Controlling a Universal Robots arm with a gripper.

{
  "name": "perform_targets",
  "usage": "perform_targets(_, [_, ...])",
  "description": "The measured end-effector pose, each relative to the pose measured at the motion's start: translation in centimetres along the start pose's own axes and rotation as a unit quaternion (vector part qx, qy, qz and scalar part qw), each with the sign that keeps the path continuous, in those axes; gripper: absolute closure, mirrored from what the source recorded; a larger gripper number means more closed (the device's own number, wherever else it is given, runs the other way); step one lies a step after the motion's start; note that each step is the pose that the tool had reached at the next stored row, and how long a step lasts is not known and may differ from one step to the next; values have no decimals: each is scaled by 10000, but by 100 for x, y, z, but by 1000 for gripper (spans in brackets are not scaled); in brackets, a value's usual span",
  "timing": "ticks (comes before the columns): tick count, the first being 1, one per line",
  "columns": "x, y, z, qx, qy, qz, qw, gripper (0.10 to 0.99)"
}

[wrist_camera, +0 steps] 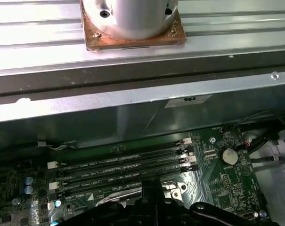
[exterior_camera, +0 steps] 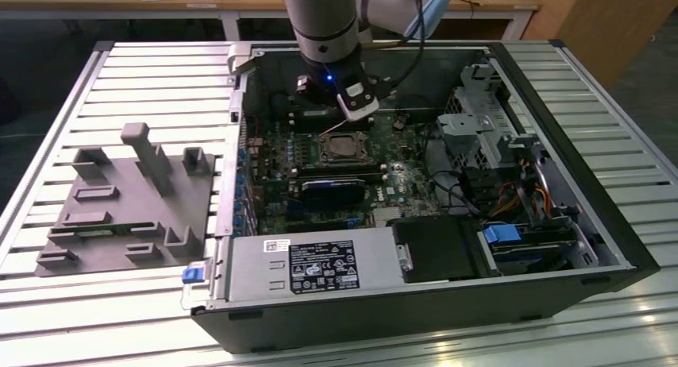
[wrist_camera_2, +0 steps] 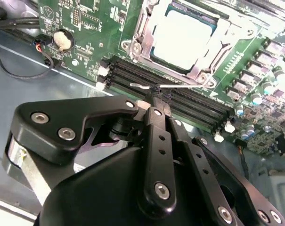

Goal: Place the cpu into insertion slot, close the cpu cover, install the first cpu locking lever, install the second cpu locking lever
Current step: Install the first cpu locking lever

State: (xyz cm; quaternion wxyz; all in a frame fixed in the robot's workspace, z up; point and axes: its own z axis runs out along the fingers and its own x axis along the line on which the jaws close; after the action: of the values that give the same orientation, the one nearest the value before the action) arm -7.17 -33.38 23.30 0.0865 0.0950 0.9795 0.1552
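The cpu [wrist_camera_2: 182, 35] lies flat in the insertion slot [exterior_camera: 324, 148], its silver top showing through the square cut-out. Around it, the cpu cover [wrist_camera_2: 141, 29] is down over the chip. A thin silver locking lever [wrist_camera_2: 180, 86] runs along the socket's edge beside the black memory slots [wrist_camera_2: 133, 75]. My gripper [wrist_camera_2: 154, 94] is shut, its tips right at this lever; I cannot tell whether they clamp it. In the exterior view the gripper [exterior_camera: 356, 111] hangs just behind the socket with the cpu [exterior_camera: 342, 148].
The open computer case [exterior_camera: 551, 184] lies on a slatted metal table [exterior_camera: 148, 73]. A coin battery [wrist_camera: 228, 156] and cables sit on the green board. A grey fixture block [exterior_camera: 127, 200] stands on the exterior view's left. Drive cages [exterior_camera: 498, 137] crowd the exterior view's right.
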Motion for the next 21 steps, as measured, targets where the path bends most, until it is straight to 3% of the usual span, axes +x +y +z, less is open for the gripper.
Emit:
perform_targets(2, [7, 0, 11, 63, -38, -22, 10000, 984])
perform_targets(4, [16, 11, 27, 156, -61, -45, 9998, 984])
perform_targets(6, [24, 25, 45, 199, -69, -54, 9998, 984])
perform_targets(21, [57, 92, 150, 266, -97, -8, 9996, 984])
